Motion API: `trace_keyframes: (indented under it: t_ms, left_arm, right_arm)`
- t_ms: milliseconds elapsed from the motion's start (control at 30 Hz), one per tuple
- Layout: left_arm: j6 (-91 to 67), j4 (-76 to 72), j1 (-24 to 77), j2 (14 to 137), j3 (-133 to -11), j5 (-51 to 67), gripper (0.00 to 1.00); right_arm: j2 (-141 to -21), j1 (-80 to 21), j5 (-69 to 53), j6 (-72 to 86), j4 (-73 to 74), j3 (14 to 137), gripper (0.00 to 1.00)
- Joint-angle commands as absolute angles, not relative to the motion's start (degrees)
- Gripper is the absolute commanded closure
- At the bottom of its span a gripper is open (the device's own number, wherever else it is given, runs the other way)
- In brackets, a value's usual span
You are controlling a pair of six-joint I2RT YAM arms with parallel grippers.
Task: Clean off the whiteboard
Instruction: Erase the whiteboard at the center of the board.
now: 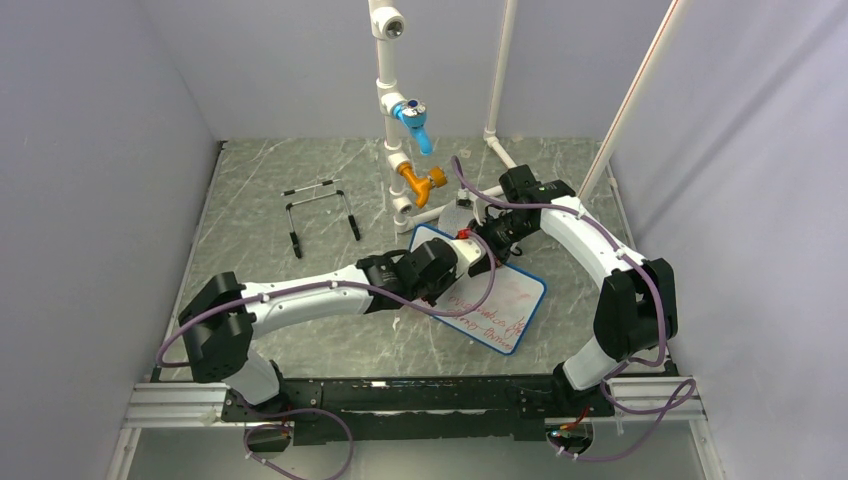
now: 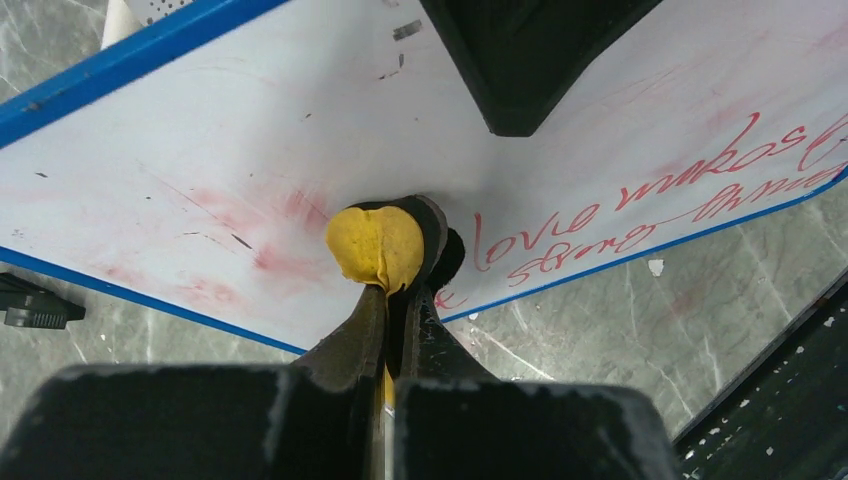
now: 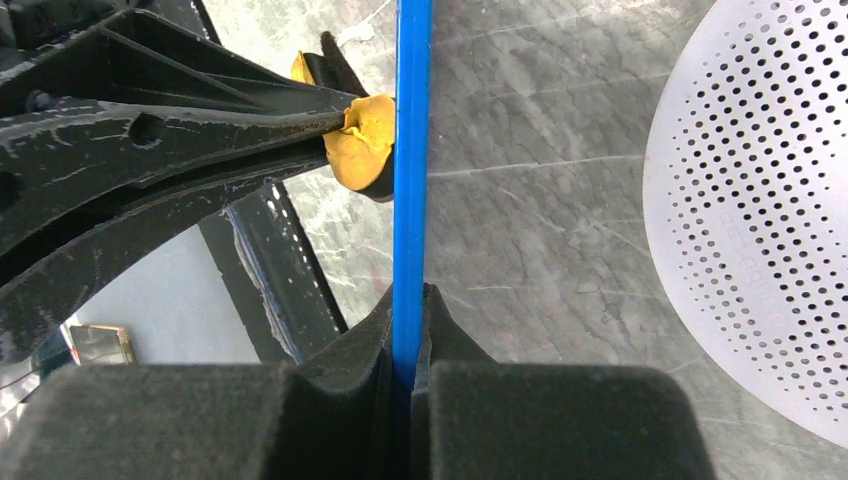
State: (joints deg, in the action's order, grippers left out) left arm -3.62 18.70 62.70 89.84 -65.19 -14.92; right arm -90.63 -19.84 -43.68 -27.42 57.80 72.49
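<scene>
With the right gripper clamped on the blue frame of the whiteboard, which seems propped at a tilt on the marbled table, the left gripper, closed on a yellow wad, should press flat and sweep across the red writing.

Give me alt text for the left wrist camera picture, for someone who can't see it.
The left gripper, shut on a small yellow pad, holds it against the whiteboard. Faint pink smears lie left of the pad, red handwriting right of it; grey marbled table shows beyond the blue frame.
</scene>
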Motion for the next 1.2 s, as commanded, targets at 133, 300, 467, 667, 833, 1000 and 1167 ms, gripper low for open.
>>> trace_keyframes:
  t_ms: [133,300,467,667,833,1000,1167]
  left_arm:
    - [-3.6,5.0,60.2,85.1,-63.1,-17.2,1.00]
    - [-7.5,2.2,60.1,83.1,-54.7,-13.4,1.00]
    - [-11.0,-3.2,60.2,82.8,-44.9,-8.8,1.00]
    - [-12.7,-4.9,62.6,86.4,-42.2,-5.9,1.00]
    - [-13.3,-3.6,62.9,88.6,-43.1,-6.2,1.00]
    - [-10.6,-1.3,62.8,87.2,-47.3,-9.2,1.00]
    - [-7.0,1.5,61.1,87.1,-55.5,-11.9,1.00]
  right_arm:
    - [-88.9,-21.9,-49.7,-33.7,56.6,72.7,1.00]
    - [-89.0,-22.0,-49.6,-33.7,56.6,72.7,1.00]
    - [-89.1,-21.9,-49.7,-33.7,56.5,72.8,1.00]
    - [-89.3,-21.9,-49.7,-33.7,56.5,72.8,1.00]
    - [-89.2,-22.0,-49.8,-33.7,56.6,72.8,1.00]
    - [-89.2,-22.0,-49.9,-33.7,56.7,72.8,1.00]
    - [-89.1,-21.9,-49.8,-33.7,56.6,72.8,1.00]
